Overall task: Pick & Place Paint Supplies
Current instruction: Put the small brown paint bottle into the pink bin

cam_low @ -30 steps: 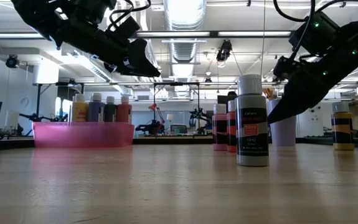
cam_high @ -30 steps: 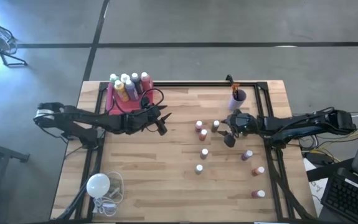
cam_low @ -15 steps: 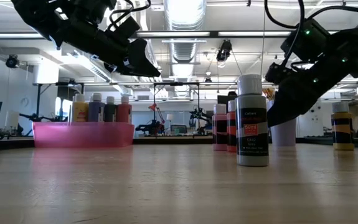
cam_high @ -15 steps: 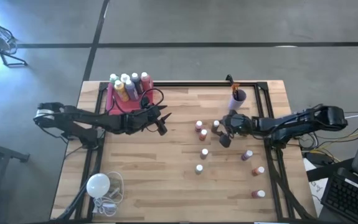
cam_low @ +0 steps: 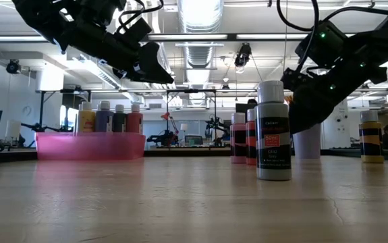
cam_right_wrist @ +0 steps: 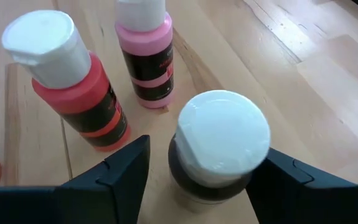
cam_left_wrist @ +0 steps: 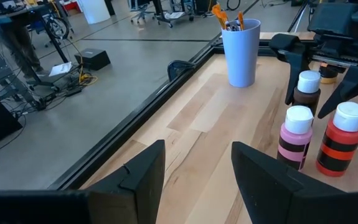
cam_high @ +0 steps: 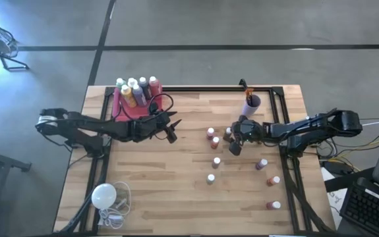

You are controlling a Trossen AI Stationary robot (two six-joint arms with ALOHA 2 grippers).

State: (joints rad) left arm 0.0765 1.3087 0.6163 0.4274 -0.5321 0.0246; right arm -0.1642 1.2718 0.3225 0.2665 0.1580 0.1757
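A: High view first. Where are the arms?
B: Left gripper (cam_high: pixel 170 133) reaches out level over the bare wood of the table (cam_high: pixel 176 191), just in front of the pink bin (cam_high: pixel 118 105). Right gripper (cam_high: pixel 233 141) stretches in from the right and sits at the cluster of small bottles mid-table.
A: Containers?
B: The pink bin holds six white-capped bottles (cam_high: pixel 135 90). The lavender cup (cam_high: pixel 252 101) at the back edge holds brushes (cam_high: pixel 244 87). More loose bottles (cam_high: pixel 268 180) dot the right half. A white bulb (cam_high: pixel 103 195) with a cord lies at the front left.
A: Low view?
B: Left gripper hangs high above the bin, fingers apart, holding nothing. Right arm (cam_low: pixel 335 61) angles down behind the grey bottle (cam_low: pixel 273 131). That bottle's red label has writing, too small to read.
A: Left wrist view?
B: Both fingers (cam_left_wrist: pixel 136 175) stand spread with bare wood between. Ahead are the cup with orange-handled brushes, a pink bottle (cam_left_wrist: pixel 296 138), a red bottle (cam_left_wrist: pixel 341 139) and a brown bottle (cam_left_wrist: pixel 306 92) between the other arm's fingers.
A: Right wrist view?
B: Fingers (cam_right_wrist: pixel 117 172) are apart, straddling the dark bottle's white cap (cam_right_wrist: pixel 221 135), not clamped on it. Red and pink bottles stand just beyond. Labels unreadable.
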